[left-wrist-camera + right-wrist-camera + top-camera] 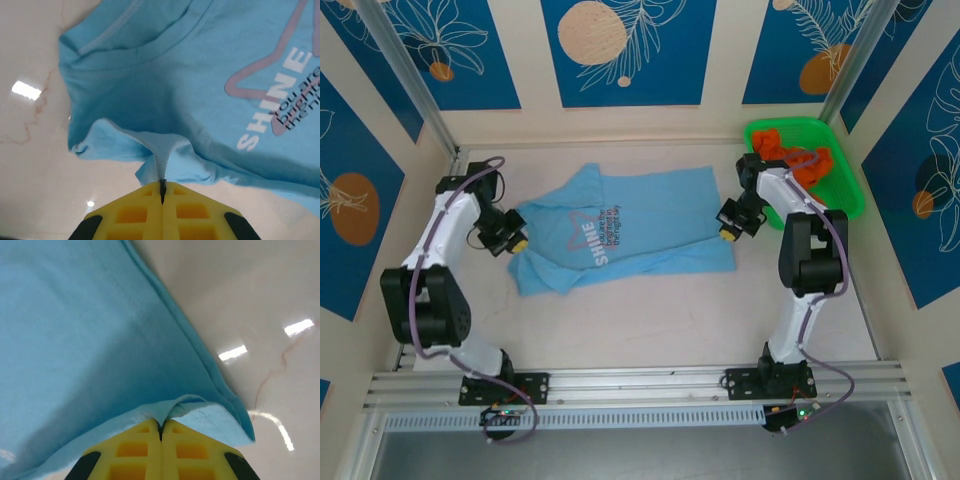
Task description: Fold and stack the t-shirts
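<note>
The blue t-shirt point(620, 235) is likely mid-fold. The left gripper point(162, 192) pinches a raised peak of cloth at its edge, and the right gripper point(160, 429) clamps the hem; both yellow jaw pairs are closed tight on thin, soft knit. The shirt lies spread between them on the glossy marbled table point(30, 165). The next move likely calls for letting go of both ends. The orange t-shirt point(785, 150) sits crumpled in the green mesh basket point(850, 185) beyond the right gripper.

Pale glossy marbled tabletop point(650, 320), cream walls point(525, 60) with blue leaf-patterned panels point(620, 50), aluminium corner posts point(405, 75), light reflections point(26, 90)
</note>
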### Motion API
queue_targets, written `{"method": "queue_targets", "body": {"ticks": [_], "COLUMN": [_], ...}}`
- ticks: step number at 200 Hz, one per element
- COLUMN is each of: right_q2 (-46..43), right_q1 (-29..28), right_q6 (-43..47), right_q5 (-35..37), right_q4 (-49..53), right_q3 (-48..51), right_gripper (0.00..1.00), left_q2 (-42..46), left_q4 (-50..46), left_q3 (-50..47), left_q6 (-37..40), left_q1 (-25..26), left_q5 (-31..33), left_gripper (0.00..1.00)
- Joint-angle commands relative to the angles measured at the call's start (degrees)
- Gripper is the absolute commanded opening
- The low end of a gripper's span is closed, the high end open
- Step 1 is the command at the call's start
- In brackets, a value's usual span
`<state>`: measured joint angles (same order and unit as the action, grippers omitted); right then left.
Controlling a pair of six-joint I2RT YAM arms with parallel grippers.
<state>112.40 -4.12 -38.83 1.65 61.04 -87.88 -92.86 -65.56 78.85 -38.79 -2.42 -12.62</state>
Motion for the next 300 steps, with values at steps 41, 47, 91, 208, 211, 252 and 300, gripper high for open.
{"method": "queue_targets", "body": {"ticks": [41, 47, 91, 208, 211, 252, 300], "right_q2": [7.09, 6.95, -3.35, -14.09, -13.78, -10.81, -8.83], "right_q1": [1.42, 1.69, 2.19, -5.40, -5.46, -5.64, -5.33], "right_q6": [-0.70, -1.04, -3.11, -4.76, -4.95, -6.30, -6.16], "right_q5": [2.04, 2.19, 0.03, -11.96, -11.89, -10.20, -8.16], "right_q4": [5.66, 6.05, 2.56, -14.80, -14.78, -14.21, -12.85], "right_q3": [-9.56, -10.21, -4.44, 22.08, 21.98, 21.36, 20.14], "right_gripper": [0.12, 0.23, 0.57, 0.37, 0.37, 0.37, 0.37], "left_q2": [-11.38, -11.76, -5.04, 25.95, 25.85, 21.90, 15.11], "left_q4": [2.24, 2.57, 3.45, 18.30, 18.83, 26.16, 31.14], "left_q3": [14.47, 15.53, 15.15, -38.18, -38.48, -40.41, -38.09], "left_q6": [-0.11, -0.51, -1.73, -9.13, -9.24, -9.69, -7.82], "left_q1": [-1.80, -1.80, -1.33, 3.37, 3.38, 3.38, 3.38], "left_q5": [-1.29, -1.68, 1.10, -2.29, -2.13, 0.32, 3.02], "left_gripper": [0.25, 0.32, 0.73, 0.59, 0.58, 0.56, 0.43]}}
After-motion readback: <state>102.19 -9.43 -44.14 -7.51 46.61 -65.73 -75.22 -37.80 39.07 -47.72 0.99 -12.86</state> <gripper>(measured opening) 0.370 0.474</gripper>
